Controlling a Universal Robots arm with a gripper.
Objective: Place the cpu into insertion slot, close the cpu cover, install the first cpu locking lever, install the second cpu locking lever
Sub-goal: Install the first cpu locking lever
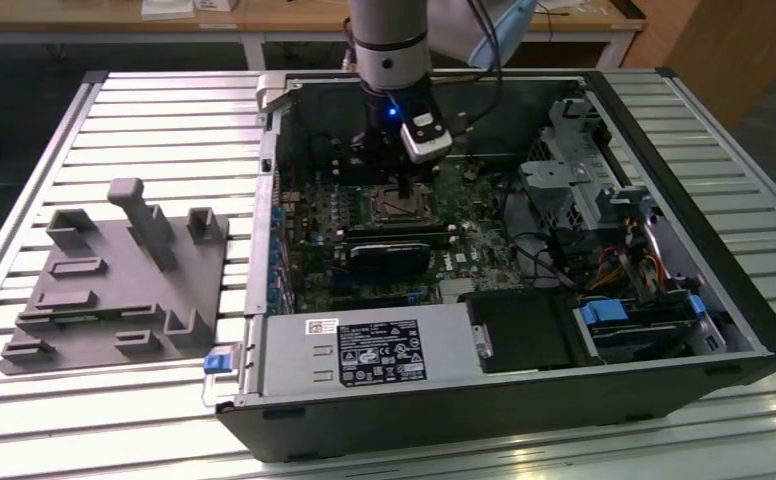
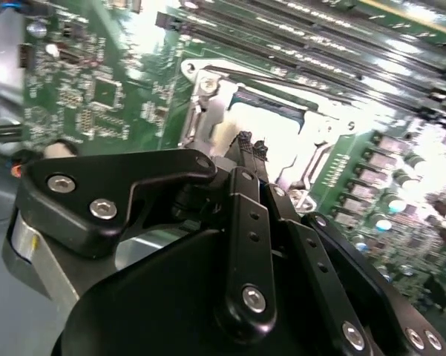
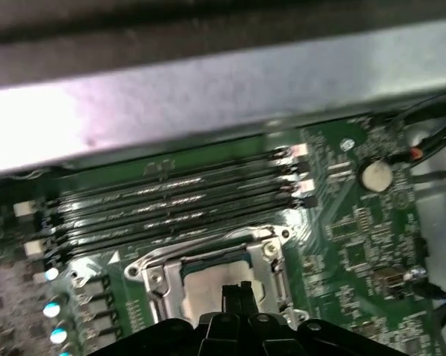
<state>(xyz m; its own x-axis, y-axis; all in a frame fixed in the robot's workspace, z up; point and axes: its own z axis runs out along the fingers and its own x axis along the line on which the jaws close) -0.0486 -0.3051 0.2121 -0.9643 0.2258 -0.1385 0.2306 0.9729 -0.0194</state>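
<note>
I have the gripper low over the insertion slot, fingertips pinched together with nothing visibly between them. The cpu sits seated in the slot, inside the open computer case, and the cpu cover frames it. I judge a locking-lever step is in hand, calling for careful, steady pressing.

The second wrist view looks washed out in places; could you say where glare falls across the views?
In the second wrist view, glare bleaches the cpu and the board beside it; in the first wrist view, the case wall glows white; in the exterior view, glare whitens the slatted table.
</note>
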